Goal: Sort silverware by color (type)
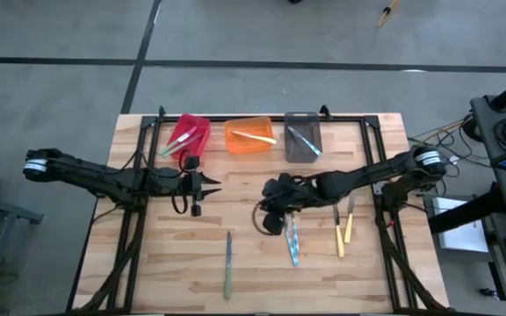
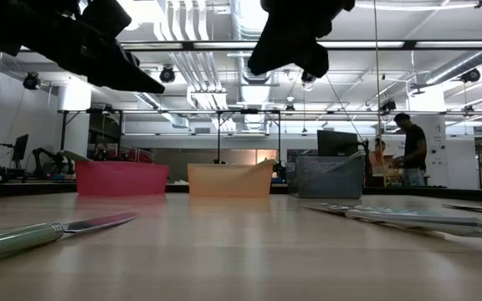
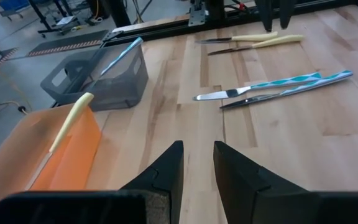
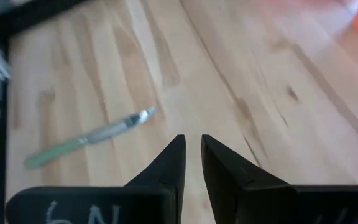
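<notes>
On the near half of the counter [image 1: 174,263] we have five pieces of silverware unsorted: a green-handled knife [image 1: 228,264] alone on the left, two blue-patterned utensils [image 1: 292,241] lying together mid-right, two yellow-handled utensils [image 1: 342,232] just beside them. Above that, both arms hover mid-counter, empty: left gripper [image 1: 197,188] with jaws apart by a narrow gap and nothing between them, right gripper [image 1: 271,219] the same, close to the blue pair. At the far edge, red bin [image 1: 187,134] has green-handled pieces, orange bin [image 1: 249,136] a yellow one, grey bin [image 1: 302,138] a blue one. We judge the sort partly done, five left

Views: only the high view gives the full count and bin contents. Left wrist view shows the yellow handle leaning on the orange bin's wall and the blue one propped in the grey bin. Right wrist view sees only the green knife. Low view alone shows a person [image 2: 410,149] in the room behind
</notes>
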`<act>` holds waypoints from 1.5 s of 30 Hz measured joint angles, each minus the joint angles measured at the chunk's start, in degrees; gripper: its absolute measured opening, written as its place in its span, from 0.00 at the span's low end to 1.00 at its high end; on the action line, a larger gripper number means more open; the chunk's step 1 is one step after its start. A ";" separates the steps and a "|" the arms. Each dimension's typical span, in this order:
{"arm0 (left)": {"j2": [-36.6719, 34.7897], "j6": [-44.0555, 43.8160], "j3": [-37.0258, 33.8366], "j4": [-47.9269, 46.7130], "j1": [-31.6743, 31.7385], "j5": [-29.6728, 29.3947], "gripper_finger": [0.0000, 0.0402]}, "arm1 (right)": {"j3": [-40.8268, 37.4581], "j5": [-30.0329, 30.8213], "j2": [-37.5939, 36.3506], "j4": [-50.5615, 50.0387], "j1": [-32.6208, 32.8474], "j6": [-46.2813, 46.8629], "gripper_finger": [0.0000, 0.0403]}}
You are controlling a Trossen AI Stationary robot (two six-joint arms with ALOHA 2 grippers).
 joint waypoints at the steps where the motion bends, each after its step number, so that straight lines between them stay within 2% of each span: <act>1: 0.01 -0.09 0.00 0.00 0.00 0.00 0.18 | 2.13 -0.06 1.15 -3.58 0.12 1.25 0.11; 7: -0.17 0.20 0.00 -1.03 0.00 0.00 0.18 | 13.23 -0.54 7.74 -26.24 1.49 8.82 0.11; 11: -0.77 2.26 -0.04 -1.01 0.00 -0.03 0.18 | 16.19 -3.18 10.36 -34.69 2.64 12.94 0.11; 20: -1.62 17.92 3.98 -1.20 0.00 -0.24 0.18 | 16.02 -15.02 13.72 -35.72 4.25 25.40 0.11; 25: -1.64 23.82 6.92 -1.32 0.00 -0.24 0.18 | 16.00 -16.73 14.35 -35.90 4.21 32.99 0.11; 31: -1.64 25.86 7.92 -1.48 0.00 -0.25 0.18 | 15.98 -18.28 14.34 -35.95 4.26 37.41 0.11; 34: -1.66 26.79 7.96 -1.76 0.00 -0.24 0.18 | 15.98 -18.12 14.57 -35.96 4.21 39.64 0.15; 40: -1.25 26.87 7.96 -2.59 0.00 -0.26 0.18 | 15.93 -18.03 14.83 -36.42 4.22 39.37 0.27; 45: -0.60 26.75 7.96 -2.62 0.00 -0.24 0.18 | 15.93 -17.87 14.81 -36.51 4.20 33.35 0.34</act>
